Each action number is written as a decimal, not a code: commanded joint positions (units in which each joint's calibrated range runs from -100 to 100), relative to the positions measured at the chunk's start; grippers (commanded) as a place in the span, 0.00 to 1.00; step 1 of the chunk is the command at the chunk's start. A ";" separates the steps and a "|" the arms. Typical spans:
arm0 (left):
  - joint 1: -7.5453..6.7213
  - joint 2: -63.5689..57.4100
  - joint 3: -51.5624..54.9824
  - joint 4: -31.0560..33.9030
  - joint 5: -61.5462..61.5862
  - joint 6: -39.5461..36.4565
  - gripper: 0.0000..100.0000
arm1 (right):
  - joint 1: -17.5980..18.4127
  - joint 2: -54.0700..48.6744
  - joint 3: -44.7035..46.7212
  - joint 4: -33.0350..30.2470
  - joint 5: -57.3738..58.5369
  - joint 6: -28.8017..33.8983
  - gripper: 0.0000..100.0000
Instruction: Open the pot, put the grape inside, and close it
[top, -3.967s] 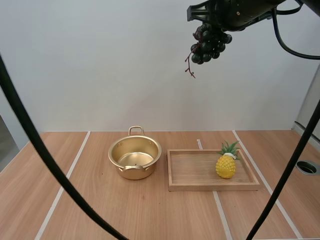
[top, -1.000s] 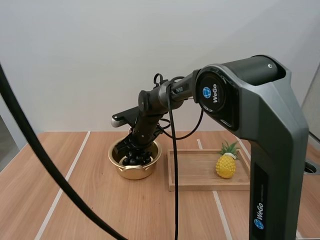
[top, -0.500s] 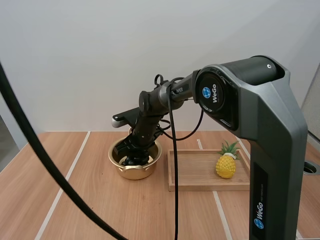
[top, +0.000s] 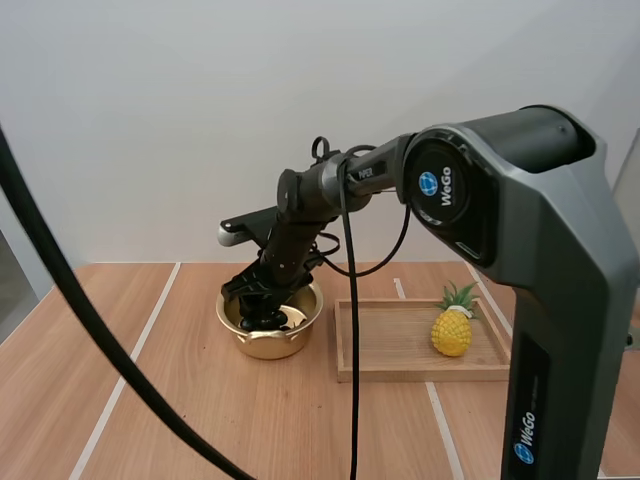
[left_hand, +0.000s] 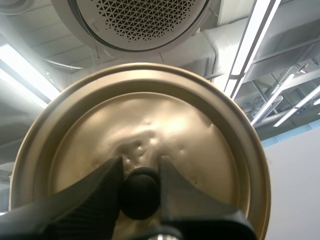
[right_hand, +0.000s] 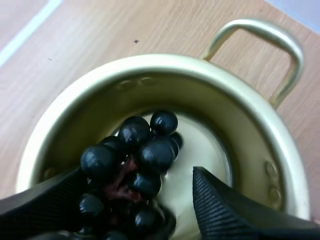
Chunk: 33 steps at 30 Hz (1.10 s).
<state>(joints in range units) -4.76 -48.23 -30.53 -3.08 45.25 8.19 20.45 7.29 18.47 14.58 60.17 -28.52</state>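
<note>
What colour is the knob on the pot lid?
Black. The knob stands out against the gold lid, and shows best in the left wrist view.

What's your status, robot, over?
Left gripper shut on lid. Right gripper open around grapes in pot. Pineapple on tray beside pot, not blocking.

Soft, even light leaves a faint shadow under the pot (top: 268, 346) below the right gripper (right_hand: 135, 175), white glints on the grapes (right_hand: 156, 154), and a dull sheen on the lid (left_hand: 150, 115) past the left gripper (left_hand: 140, 170).
</note>
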 joint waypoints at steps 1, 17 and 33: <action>-0.18 0.05 -0.23 0.55 -0.83 -0.57 0.00 | 0.20 -4.91 0.42 0.17 2.54 -0.62 1.00; -0.18 0.05 -0.23 0.55 -0.83 -0.57 0.00 | 0.20 -29.25 0.42 -6.31 2.37 3.63 1.00; -0.18 0.05 -0.23 0.55 -1.66 -0.57 0.00 | -9.28 -53.15 0.42 -11.14 -3.49 7.41 1.00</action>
<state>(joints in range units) -4.76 -48.23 -30.53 -2.98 45.25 8.19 12.44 -42.86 18.84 4.28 59.31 -21.50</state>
